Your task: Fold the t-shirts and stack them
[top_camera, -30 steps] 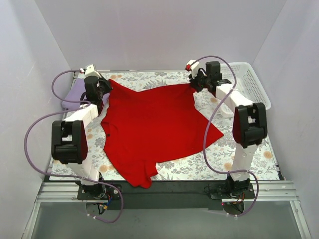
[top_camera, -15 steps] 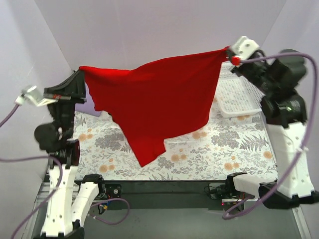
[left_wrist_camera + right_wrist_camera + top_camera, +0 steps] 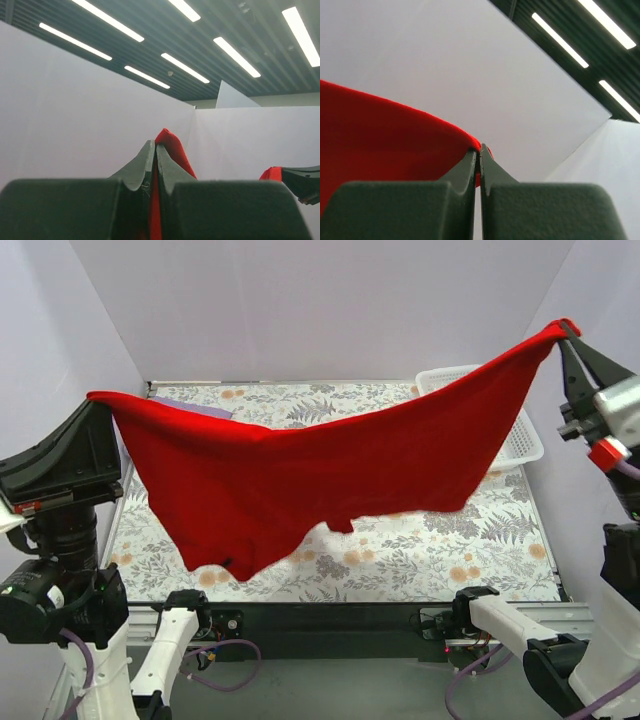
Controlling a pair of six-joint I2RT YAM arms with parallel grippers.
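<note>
The red t-shirt (image 3: 320, 475) hangs stretched in the air high above the table, held at two corners. My left gripper (image 3: 98, 400) is shut on its left corner, and the red cloth (image 3: 172, 147) shows pinched between the closed fingers in the left wrist view. My right gripper (image 3: 568, 330) is shut on the right corner, with red cloth (image 3: 385, 135) beside the closed fingers in the right wrist view. The shirt's lower edge dangles above the table. A strip of the pale lilac t-shirt (image 3: 195, 407) shows at the far left, mostly hidden behind the red one.
A white lattice basket (image 3: 520, 435) stands at the far right of the floral table cover (image 3: 430, 550). White walls enclose the table on three sides. Both arms are raised tall at the left and right edges.
Both grippers lifted the red shirt off the table, then moved higher and further apart, stretching it wide in the air.
</note>
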